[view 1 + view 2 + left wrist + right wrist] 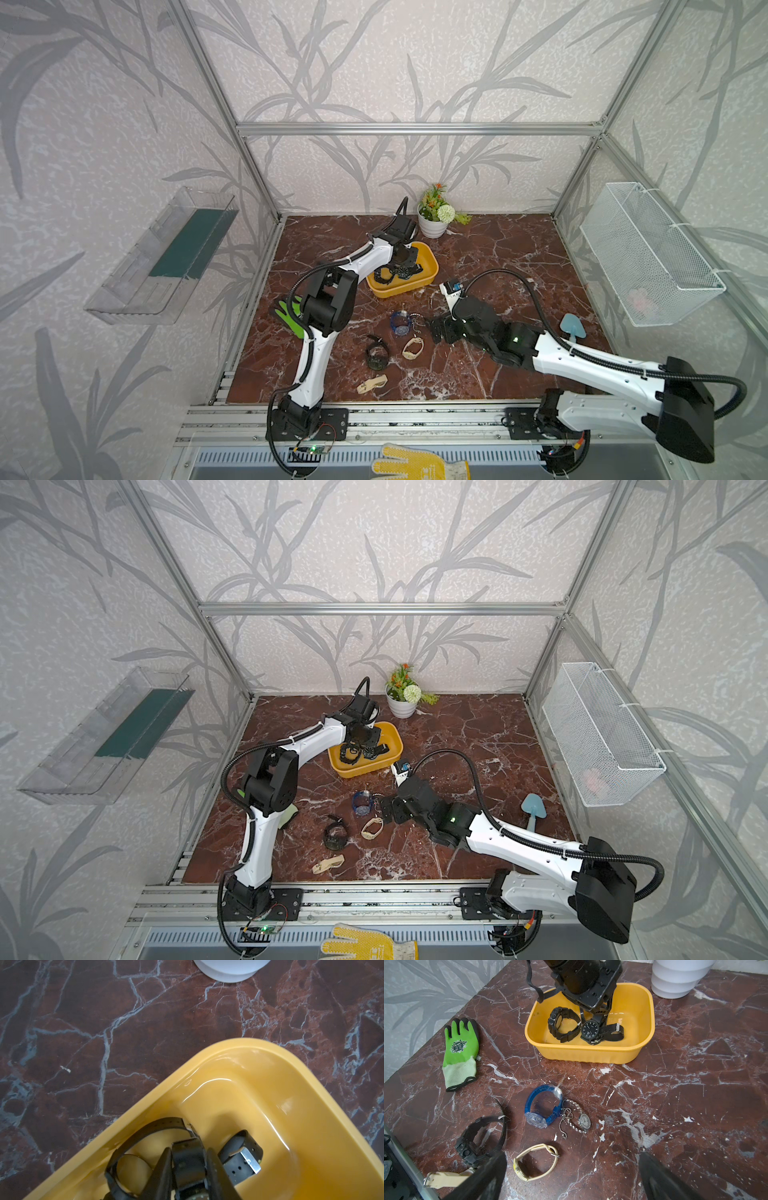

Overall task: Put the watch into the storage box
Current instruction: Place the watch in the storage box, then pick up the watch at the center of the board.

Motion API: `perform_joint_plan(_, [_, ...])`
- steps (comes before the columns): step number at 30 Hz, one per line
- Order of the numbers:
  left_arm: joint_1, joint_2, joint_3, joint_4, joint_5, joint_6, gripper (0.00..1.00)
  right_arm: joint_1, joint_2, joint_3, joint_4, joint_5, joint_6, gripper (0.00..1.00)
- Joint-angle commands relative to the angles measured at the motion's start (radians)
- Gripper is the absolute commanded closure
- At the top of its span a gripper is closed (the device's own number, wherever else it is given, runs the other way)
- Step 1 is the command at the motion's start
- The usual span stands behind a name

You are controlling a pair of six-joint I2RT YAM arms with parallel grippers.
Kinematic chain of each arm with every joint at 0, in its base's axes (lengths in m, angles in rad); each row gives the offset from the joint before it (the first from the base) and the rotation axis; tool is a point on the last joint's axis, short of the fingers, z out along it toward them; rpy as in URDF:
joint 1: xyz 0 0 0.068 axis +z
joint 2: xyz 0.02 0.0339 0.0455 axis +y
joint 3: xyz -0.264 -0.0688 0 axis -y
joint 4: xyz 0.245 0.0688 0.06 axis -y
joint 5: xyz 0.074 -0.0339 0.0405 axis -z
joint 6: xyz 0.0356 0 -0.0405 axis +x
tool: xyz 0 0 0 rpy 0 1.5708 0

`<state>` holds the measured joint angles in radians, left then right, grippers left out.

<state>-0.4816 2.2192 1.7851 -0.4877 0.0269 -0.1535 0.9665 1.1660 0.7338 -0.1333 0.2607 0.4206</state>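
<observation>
**Left gripper (188,1153) low inside the storage box (591,1053), a watch (589,1029) strap between its jaws.**

The jaws stand close on either side of the black strap, but whether they pinch it or are free of it cannot be told. The round dial already rests on the box floor, so this reads as the set-down. The strap was probably chosen as the hold because it is narrower than the case. A second black watch (562,1022) lies just beside it in the box. Out on the marble table (695,1084), the right gripper (571,1180) hovers with jaws wide apart over the blue watch (542,1105), the chain watch (581,1120) and the cream watch (537,1161), likely poised for the next pick. A green glove (459,1051) lies well apart.
</observation>
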Motion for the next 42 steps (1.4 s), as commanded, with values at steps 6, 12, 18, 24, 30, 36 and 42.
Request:
perform_joint_plan(6, [0.005,-0.110,-0.008,0.002,0.033,-0.008,0.44,-0.012,-0.024,-0.008,-0.018,0.009,0.023,0.01])
perform_joint_plan(12, [0.015,-0.291,-0.128,0.080,0.054,-0.033,0.29,-0.035,-0.034,-0.005,-0.043,0.012,0.035,0.01])
perform_joint_plan(18, [0.015,-0.564,-0.395,0.207,0.093,-0.089,0.20,-0.087,-0.034,-0.010,-0.062,-0.013,0.069,0.00])
perform_joint_plan(24, [0.011,-0.887,-0.803,0.312,0.140,-0.174,0.16,-0.135,-0.003,0.001,-0.084,-0.037,0.109,0.06])
perform_joint_plan(30, [0.001,-1.123,-1.000,0.270,0.193,-0.199,0.01,-0.155,0.101,0.065,-0.125,-0.066,0.102,0.23])
perform_joint_plan(36, [-0.021,-1.323,-1.130,0.199,0.207,-0.260,0.01,-0.150,0.253,0.162,-0.179,-0.135,0.077,0.42])
perform_joint_plan(42, [-0.038,-1.509,-1.274,0.185,0.226,-0.376,0.01,-0.088,0.394,0.261,-0.216,-0.119,0.058,0.51])
